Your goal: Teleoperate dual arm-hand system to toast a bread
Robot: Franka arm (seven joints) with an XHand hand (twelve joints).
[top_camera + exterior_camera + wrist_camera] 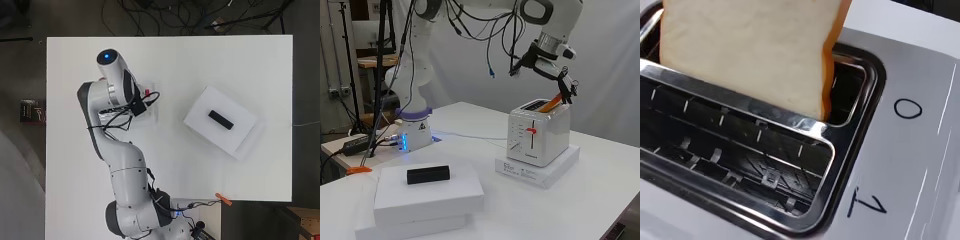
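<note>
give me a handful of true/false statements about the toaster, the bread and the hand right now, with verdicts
1. The slice of bread is partly inside one slot of the toaster. True.
2. Both toaster slots hold bread. False: the slot beside the slice is empty, as the wrist view shows.
3. The hand is above the toaster, holding the tilted slice. True.
4. The toaster stands directly on the table. False: it sits on a flat white box.
5. The small black block lies on top of the toaster. False: it lies on a separate stack of white boxes.
</note>
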